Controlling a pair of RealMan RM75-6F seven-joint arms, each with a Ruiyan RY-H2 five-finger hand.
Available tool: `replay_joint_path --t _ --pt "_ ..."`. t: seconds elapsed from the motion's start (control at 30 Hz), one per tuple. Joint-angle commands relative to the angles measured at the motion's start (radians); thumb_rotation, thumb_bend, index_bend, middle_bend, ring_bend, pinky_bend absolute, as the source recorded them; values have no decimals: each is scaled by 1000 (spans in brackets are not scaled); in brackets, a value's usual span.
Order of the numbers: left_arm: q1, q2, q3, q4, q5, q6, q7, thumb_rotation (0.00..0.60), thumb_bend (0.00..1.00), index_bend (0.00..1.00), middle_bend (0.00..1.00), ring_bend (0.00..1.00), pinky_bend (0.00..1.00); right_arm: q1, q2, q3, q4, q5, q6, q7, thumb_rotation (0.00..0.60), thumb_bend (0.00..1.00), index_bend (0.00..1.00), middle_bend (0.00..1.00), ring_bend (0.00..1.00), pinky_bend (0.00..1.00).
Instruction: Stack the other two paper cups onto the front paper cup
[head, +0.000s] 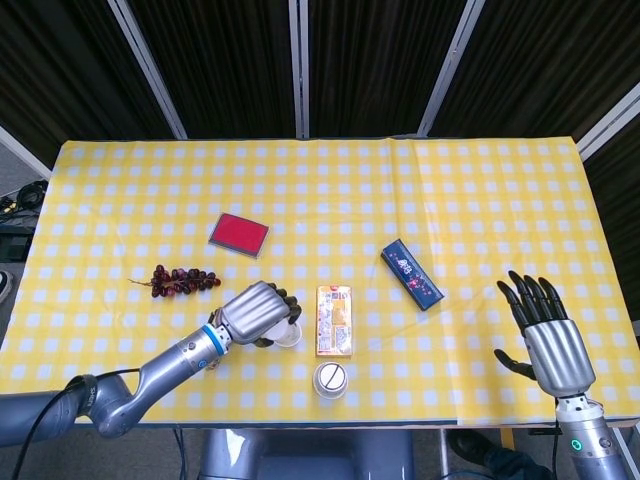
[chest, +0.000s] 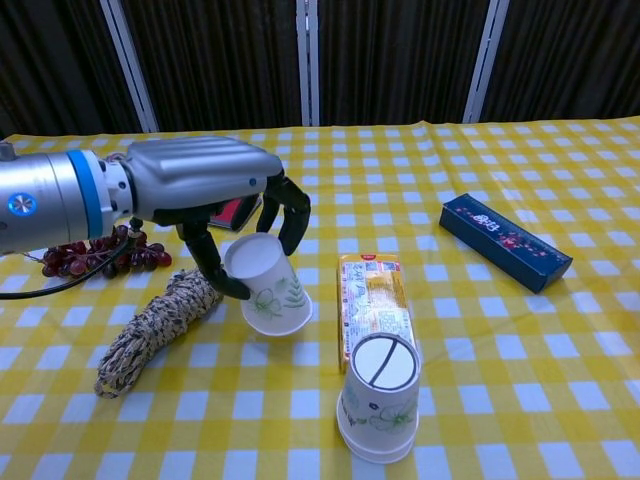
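Note:
My left hand (chest: 205, 190) (head: 256, 312) grips an upside-down white paper cup with a green leaf print (chest: 268, 288) (head: 289, 335), lifted off the table and tilted. At the front edge stands a stack of upside-down paper cups (chest: 379, 398) (head: 330, 379), to the right of and nearer than the held cup. My right hand (head: 548, 335) hovers open at the table's right front, far from the cups; the chest view does not show it.
A yellow snack pack (chest: 374, 303) lies just behind the stack. A coiled rope (chest: 155, 327) lies under my left forearm. Grapes (head: 182, 280), a red wallet (head: 239, 233) and a dark blue box (chest: 504, 240) sit further back.

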Motion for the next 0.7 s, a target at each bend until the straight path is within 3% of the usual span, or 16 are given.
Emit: replay_joint_path --t 0.03,0.33,0.7 --pt "-9 53 -28 -68 43 35 -69 600 179 537 444 449 519 -1 -1 2 0 0 -2 -2 600 0 0 0 0 0" --pt "-46 155 -26 -198 148 35 -197 600 179 539 444 449 519 -3 -5 9 1 3 -8 -11 600 0 0 0 0 0" --pt "-102 132 -5 -241 125 -46 -135 600 177 539 444 449 519 -12 0 21 2 9 0 -8 600 0 0 0 0 0"
